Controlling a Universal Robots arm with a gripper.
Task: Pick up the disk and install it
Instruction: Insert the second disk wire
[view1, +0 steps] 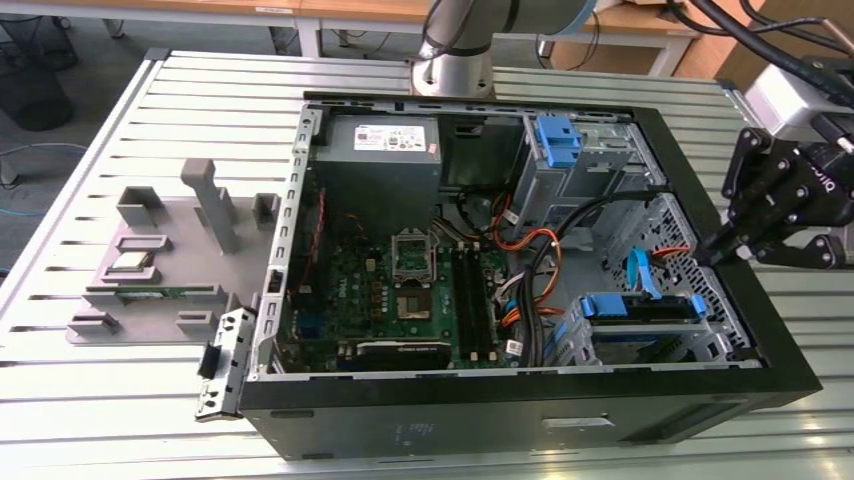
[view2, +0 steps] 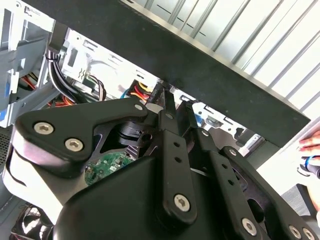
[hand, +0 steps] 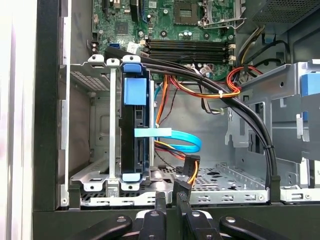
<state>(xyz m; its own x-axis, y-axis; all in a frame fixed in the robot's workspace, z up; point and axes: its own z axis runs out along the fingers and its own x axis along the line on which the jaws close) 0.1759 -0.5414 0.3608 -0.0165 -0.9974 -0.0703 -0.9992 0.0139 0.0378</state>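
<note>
Tool (view1: 727, 250) fingers are sitting slightly open with nothing between them, hanging over the computer case (view1: 534, 420) rim beside the drive cage. With the disk (hand: 135, 135) standing in that cage by the case's front wall, a good grasp means opening wider first and dropping squarely onto its blue carrier, clear of the black cables (hand: 240, 107).

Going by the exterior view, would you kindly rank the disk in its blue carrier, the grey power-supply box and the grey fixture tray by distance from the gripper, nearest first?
Measured from the gripper at the case's edge on the exterior view's right:
1. The disk, in the drive cage just inside the case beside it.
2. The power-supply box, at the case's far corner.
3. The fixture tray, outside the case on the exterior view's left.
</note>
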